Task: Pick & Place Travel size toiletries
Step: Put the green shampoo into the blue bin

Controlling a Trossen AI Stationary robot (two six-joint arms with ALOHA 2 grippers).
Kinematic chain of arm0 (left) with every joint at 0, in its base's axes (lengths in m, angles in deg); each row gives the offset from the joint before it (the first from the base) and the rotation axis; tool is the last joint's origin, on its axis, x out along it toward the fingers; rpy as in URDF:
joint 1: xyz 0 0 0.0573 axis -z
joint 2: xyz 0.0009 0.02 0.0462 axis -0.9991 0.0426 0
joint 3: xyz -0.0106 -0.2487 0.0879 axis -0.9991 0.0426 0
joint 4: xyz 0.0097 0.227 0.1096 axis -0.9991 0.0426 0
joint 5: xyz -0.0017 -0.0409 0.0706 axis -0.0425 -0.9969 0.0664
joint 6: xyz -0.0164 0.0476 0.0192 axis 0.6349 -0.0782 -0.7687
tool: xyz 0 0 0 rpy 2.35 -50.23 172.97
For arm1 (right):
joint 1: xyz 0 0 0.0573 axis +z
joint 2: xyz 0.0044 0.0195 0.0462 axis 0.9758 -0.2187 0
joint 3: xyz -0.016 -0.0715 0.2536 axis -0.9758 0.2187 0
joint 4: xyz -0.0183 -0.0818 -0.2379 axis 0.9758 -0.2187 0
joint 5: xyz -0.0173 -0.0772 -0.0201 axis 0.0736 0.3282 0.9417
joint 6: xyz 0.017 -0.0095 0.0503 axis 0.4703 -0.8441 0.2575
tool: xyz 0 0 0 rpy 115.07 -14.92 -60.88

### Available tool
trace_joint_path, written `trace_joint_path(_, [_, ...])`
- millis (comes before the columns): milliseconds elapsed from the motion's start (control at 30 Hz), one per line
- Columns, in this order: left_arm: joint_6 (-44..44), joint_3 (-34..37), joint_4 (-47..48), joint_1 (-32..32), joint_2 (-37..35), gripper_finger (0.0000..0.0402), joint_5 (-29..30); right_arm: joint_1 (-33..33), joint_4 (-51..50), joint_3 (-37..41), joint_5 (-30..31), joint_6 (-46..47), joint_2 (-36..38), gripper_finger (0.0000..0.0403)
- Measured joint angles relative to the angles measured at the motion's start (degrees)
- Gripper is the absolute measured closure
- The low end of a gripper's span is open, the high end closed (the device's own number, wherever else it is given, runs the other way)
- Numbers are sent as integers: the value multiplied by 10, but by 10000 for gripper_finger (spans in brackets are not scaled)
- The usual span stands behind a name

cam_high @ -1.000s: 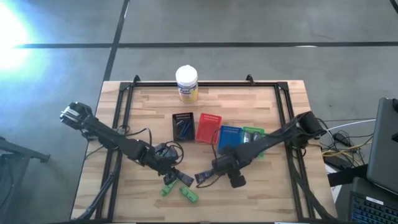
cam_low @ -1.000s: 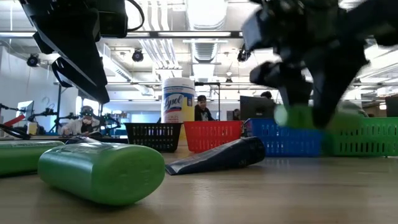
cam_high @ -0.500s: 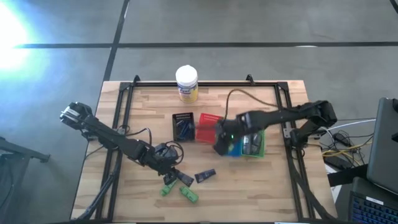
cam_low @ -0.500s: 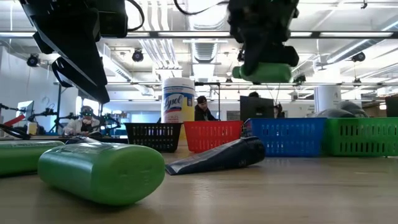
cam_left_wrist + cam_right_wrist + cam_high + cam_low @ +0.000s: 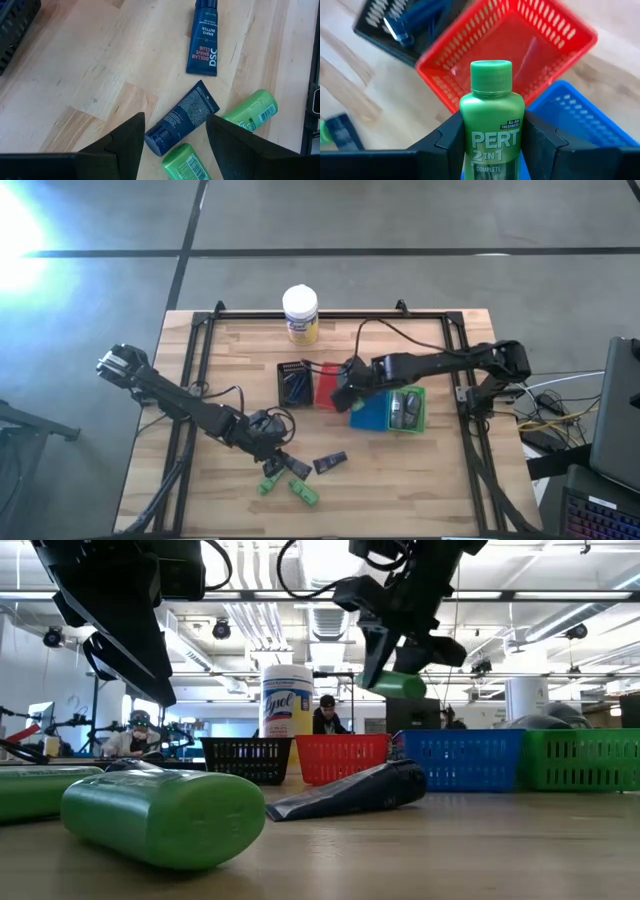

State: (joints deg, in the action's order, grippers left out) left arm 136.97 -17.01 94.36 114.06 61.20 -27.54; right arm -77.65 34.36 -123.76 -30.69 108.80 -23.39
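jar (image 5: 300, 313) rear edge | trays (black, red, blue, green) (image 5: 296, 383) mid-table

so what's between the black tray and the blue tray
The red tray sits between the black tray and the blue tray; the low view shows the same order, and the right hand hovers above it holding a green bottle.

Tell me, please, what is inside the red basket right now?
In the right wrist view the red basket looks empty: only its mesh floor shows. The green bottle held by the right gripper covers its near corner, so that part cannot be checked.
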Motion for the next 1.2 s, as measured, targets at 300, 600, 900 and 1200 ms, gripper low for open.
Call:
trace_joint_path(300, [0,0,-1,0,0,186,0,3,-71,0,-12,27,15,255])
trace_joint_path(600, [0,0,-1,0,0,186,0,14,-127,0,-20,93,45,259])
trace_joint_path(900, [0,0,-2,0,0,186,0,31,-130,7,-17,214,48,258])
trace_joint_path(1200, [0,0,-1,0,0,186,0,49,-112,53,0,351,40,253])
